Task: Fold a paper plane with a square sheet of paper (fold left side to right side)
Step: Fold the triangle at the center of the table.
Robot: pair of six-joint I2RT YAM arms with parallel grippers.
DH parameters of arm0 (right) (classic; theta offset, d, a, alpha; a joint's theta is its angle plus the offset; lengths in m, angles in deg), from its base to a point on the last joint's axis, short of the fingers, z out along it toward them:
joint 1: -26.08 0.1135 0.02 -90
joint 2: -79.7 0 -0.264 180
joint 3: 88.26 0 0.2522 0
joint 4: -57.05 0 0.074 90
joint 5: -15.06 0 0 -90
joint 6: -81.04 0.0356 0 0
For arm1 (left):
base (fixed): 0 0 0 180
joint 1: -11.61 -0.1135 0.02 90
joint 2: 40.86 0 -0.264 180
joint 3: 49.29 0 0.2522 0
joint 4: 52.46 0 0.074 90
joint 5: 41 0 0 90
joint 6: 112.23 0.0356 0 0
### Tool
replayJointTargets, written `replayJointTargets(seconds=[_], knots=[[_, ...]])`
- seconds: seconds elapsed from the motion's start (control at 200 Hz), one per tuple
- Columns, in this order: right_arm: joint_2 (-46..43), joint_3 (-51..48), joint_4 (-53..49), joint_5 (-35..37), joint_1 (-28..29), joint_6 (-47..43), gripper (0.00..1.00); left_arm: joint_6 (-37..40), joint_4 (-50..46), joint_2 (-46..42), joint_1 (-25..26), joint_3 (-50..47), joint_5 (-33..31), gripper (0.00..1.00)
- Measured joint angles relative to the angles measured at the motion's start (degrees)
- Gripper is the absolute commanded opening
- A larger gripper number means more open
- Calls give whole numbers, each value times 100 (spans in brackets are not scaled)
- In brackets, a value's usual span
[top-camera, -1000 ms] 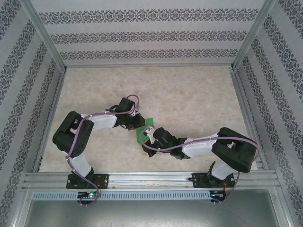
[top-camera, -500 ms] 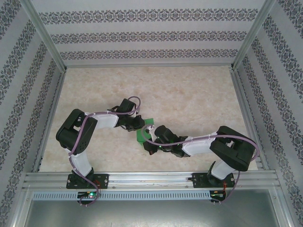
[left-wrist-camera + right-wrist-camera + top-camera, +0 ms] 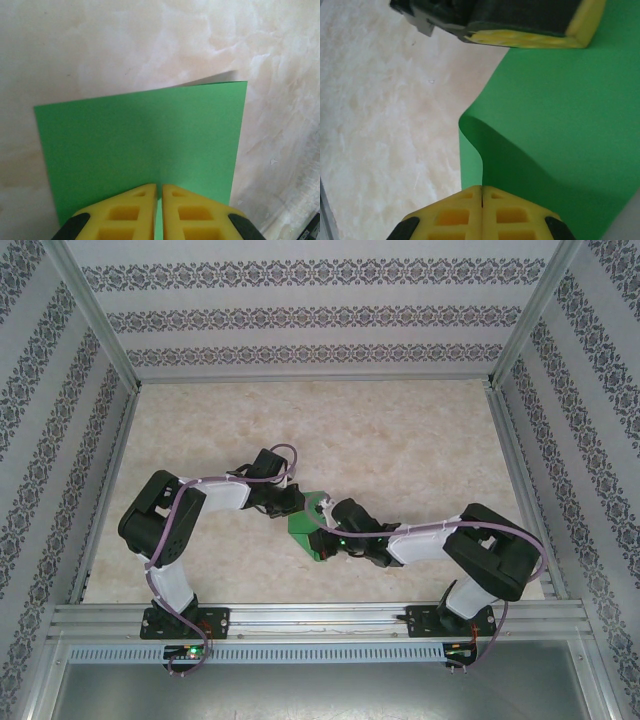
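Square sheet of paper (image 3: 302,527) on table (image 3: 400,440) centre; left hand (image 3: 293,505) at its left, right hand (image 3: 322,535) at its right.

The paper (image 3: 140,135) is coloured a plain bright green, with no pattern. The left fingers (image 3: 132,210) and right fingers (image 3: 455,215) are moulded in yellow and edged with black at the sides. The counter (image 3: 400,430) is veined in cream and pale beige, like marble. The walls (image 3: 320,310) are papered in white and banded with dark floral stripes. The left arm (image 3: 215,497) and right arm (image 3: 425,540) are cased in black and white, and lilac cables (image 3: 165,535) are strung along them. The rails (image 3: 320,618) are finished in silver.
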Motion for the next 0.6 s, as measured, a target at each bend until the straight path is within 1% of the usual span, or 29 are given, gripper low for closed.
replayJointTargets(seconds=[0.6], knots=[[52, 177, -446, -4, -365, -133, 0, -2, 0, 0, 2, 0, -17, 11]])
